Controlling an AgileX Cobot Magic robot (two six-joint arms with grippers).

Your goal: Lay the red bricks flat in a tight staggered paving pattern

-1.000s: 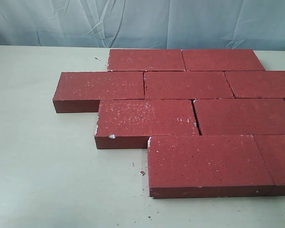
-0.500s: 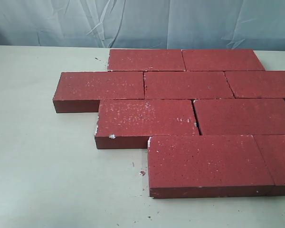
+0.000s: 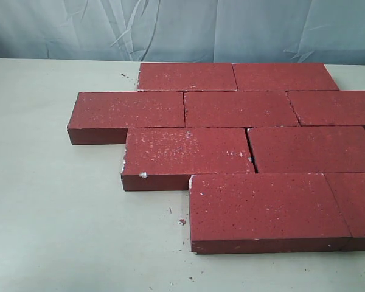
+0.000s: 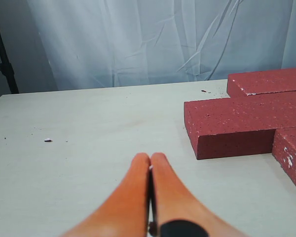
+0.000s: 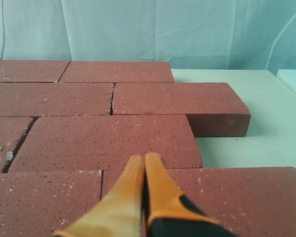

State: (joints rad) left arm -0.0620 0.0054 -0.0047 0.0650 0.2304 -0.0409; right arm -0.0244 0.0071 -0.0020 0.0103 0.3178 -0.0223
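Red bricks (image 3: 231, 109) lying flat in four staggered rows on the right half of the desk (image 3: 61, 231), the back row near its far edge. Each long axis runs parallel to that edge (narrow gaps show at some joints). Left pincer (image 4: 150, 158), tips together and empty, over bare desk beside the bricks; right pincer (image 5: 144, 159), tips together and empty, above the bricks.

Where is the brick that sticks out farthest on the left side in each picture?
Exterior view: the brick sits left of centre, second row from the back.
Left wrist view: the brick lies beyond the left gripper, side showing.
Right wrist view: not in it.
Shared landmark: the pale curtain behind the table.
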